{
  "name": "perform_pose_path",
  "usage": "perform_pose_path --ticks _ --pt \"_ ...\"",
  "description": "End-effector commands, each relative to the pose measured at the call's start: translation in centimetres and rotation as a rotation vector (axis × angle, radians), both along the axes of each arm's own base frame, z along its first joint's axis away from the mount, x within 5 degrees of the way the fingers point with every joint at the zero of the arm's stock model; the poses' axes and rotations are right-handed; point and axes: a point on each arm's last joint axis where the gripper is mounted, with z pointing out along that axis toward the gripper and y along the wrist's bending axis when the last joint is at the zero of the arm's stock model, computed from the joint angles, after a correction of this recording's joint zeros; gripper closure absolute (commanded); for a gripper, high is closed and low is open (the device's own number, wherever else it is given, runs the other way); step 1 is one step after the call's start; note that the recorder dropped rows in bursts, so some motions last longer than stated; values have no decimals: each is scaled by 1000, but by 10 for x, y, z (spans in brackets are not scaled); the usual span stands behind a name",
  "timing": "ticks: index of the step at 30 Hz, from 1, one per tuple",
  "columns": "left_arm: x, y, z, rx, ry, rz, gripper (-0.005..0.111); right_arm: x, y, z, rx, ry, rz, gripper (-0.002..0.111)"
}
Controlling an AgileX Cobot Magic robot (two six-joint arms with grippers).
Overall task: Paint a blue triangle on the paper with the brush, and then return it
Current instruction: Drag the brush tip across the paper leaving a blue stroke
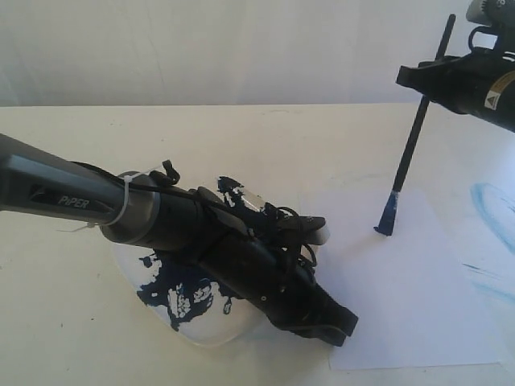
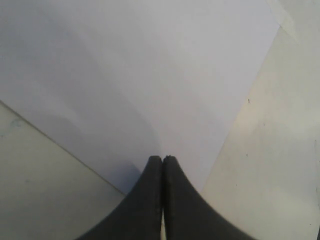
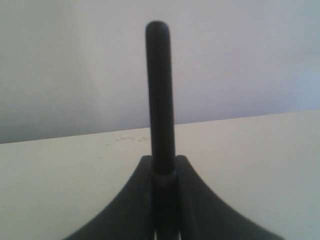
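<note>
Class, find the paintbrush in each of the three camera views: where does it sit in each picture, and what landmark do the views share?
Exterior view: the brush slants at upper right, blue tip down at the paper.
Left wrist view: not in it.
Right wrist view: its handle runs through the centre, clamped in the right gripper.
Shared landmark: the pale table, seen in all three.

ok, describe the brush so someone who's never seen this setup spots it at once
On the pale table, find the white paper at the exterior view's right. Slanting up from it is the brush, gripped in its upper part by the right hand. It is a thin black stick with a blue-stained tip, far slimmer than the thick black arms.
</note>
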Motion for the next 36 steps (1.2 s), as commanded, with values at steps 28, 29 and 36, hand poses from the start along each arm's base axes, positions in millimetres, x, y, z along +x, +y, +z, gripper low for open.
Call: perform_pose_path --ticks 28,29,36 --pt "-6 2 -14 40 48 -21 107 1 4 3 54 -57 27 108" --pt "-6 2 -14 40 48 -21 107 1 4 3 53 -55 26 108" --pt "-6 2 -14 40 48 -21 107 1 1 -3 23 5 -3 108"
